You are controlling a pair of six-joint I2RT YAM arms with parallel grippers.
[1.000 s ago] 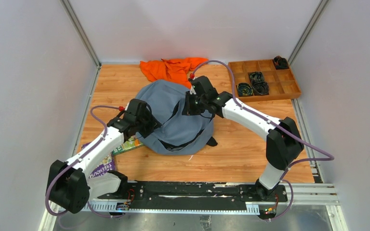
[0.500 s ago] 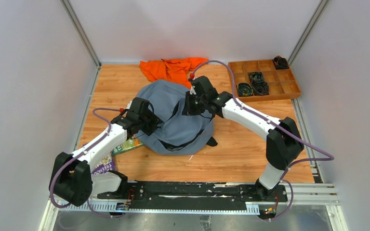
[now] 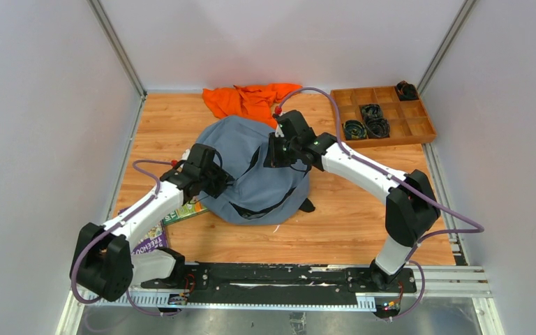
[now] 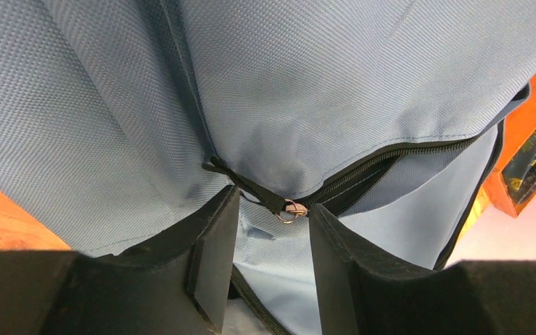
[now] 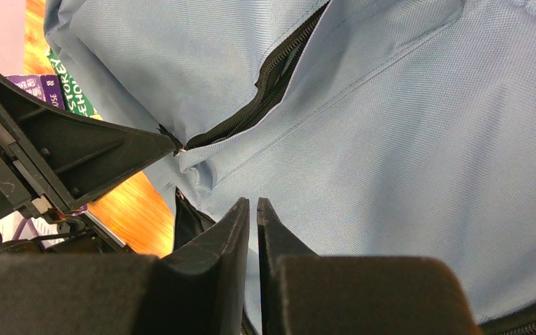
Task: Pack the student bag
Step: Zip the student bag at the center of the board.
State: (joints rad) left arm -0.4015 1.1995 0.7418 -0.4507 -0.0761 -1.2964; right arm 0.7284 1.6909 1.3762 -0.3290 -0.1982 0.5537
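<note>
top view: one student bag point(image 3: 241, 136) lies mid counter point(image 3: 363, 209), both arms over it; two books point(image 3: 185, 211) at its near-left edge, one orange cloth point(image 3: 248, 99) and one tray point(image 3: 391, 140) behind.

left wrist alone shows the left pincer point(image 4: 272, 237) half open, one zipper pull point(image 4: 289, 209) between its fingers.

right wrist alone shows the right pincer point(image 5: 253, 204) almost closed at the fabric; whether it pinches it, i cannot tell.

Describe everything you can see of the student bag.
The student bag is a large, soft grey-blue woven-fabric backpack with black straps, slumped mid-table. Its dark zipper is partly open; the open left gripper straddles the zipper pull. The right gripper is almost closed over its fabric. Its near-left edge overlaps books.
</note>
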